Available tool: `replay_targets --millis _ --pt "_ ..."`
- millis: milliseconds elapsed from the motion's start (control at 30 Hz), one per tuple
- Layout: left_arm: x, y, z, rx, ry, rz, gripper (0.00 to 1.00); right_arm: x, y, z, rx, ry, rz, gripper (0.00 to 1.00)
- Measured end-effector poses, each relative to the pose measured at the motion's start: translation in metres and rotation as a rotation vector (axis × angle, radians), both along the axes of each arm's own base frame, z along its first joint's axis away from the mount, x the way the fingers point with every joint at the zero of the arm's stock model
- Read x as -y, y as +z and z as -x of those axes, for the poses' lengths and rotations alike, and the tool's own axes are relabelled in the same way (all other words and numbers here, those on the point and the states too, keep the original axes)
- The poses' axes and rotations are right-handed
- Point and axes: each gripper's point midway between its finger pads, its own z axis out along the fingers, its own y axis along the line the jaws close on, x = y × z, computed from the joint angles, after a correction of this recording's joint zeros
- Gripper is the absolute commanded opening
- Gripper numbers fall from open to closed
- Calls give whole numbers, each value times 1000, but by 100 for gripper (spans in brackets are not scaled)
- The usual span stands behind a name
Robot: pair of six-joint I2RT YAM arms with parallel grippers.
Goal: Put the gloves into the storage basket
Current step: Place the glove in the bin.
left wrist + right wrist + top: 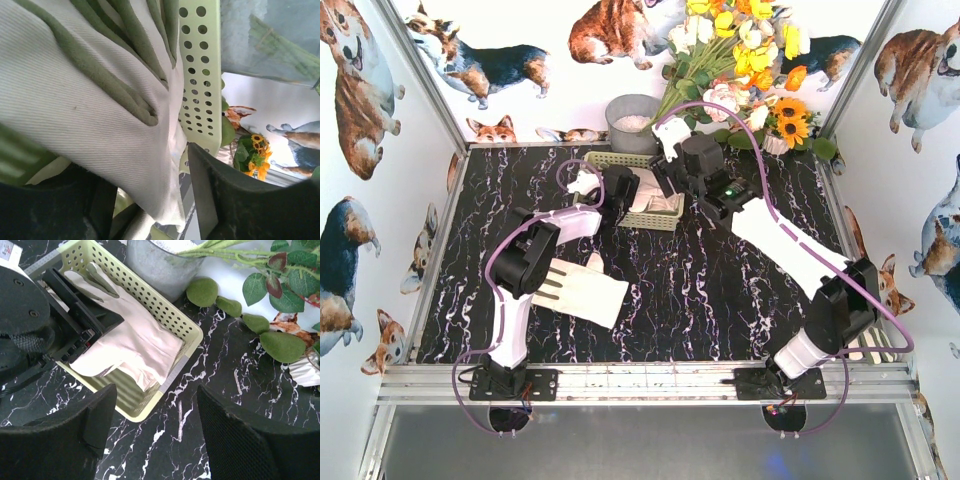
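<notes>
On the black, white-veined marble bench [720, 290] sits the shallow pale yellow perforated plastic storage basket [165, 310]. One cream-white fabric glove with olive-green patches [140, 340] lies inside it; another glove [585, 290] lies flat on the bench by my left arm [520, 265]. My left pincer [150, 175] is down in the basket, jaws parted around the first glove. My right pincer [156, 395] hovers wide, empty, over the basket's corner.

The left arm [510, 335] and right arm [785, 240] had white links and black joints. Purple cable [488, 268] looped off each, and a green light [727, 190] glowed behind the right gripper [156, 400].
</notes>
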Motion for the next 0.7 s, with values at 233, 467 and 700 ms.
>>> replay_targets --millis 233,467,700 --pt "-3 7 7 -48 -8 -28 72 9 -2 1 -1 -38 18 68" --pt "-12 27 23 -88 1 -40 83 14 -2 0 2 -62 28 68" --pt "-18 41 30 -119 12 -60 84 20 -4 6 -7 -74 40 68"
